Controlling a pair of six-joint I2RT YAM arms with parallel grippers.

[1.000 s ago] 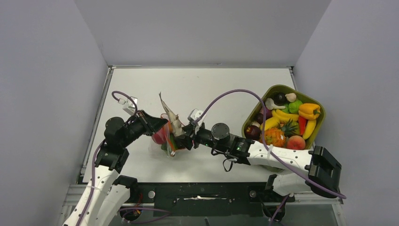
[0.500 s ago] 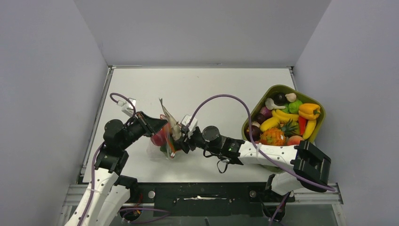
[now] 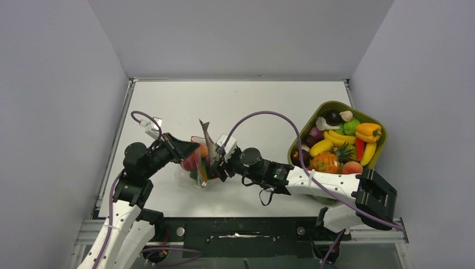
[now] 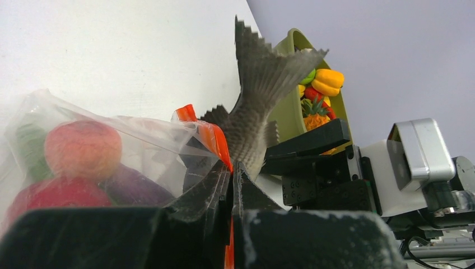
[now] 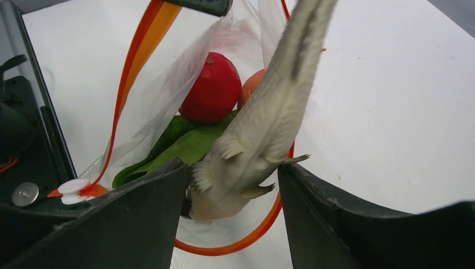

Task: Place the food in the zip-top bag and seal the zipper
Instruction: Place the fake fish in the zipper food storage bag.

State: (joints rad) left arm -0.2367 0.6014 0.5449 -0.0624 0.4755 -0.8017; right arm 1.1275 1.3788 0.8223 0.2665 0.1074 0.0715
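The zip-top bag (image 3: 191,169) stands in the middle left of the table, mouth open, with a red fruit (image 5: 215,87), an orange piece and a green leaf (image 5: 185,147) inside. My left gripper (image 4: 231,168) is shut on the orange-red zipper (image 4: 215,139) at the mouth edge. A grey toy fish (image 5: 269,123) stands head down in the mouth, tail up (image 3: 205,131). My right gripper (image 5: 232,185) is open, its fingers spread on either side of the fish's head, with a gap on the right side.
An olive-green tub (image 3: 325,103) at the right holds several more toy fruits and vegetables, such as bananas, a yellow pepper and a pineapple. Grey walls close in the table on three sides. The right arm's purple cable arcs over the table's middle.
The fish has gone lower into the bag and stands more upright, its tail shifted right. My right arm has reached further left. The left gripper has kept its hold on the zipper.
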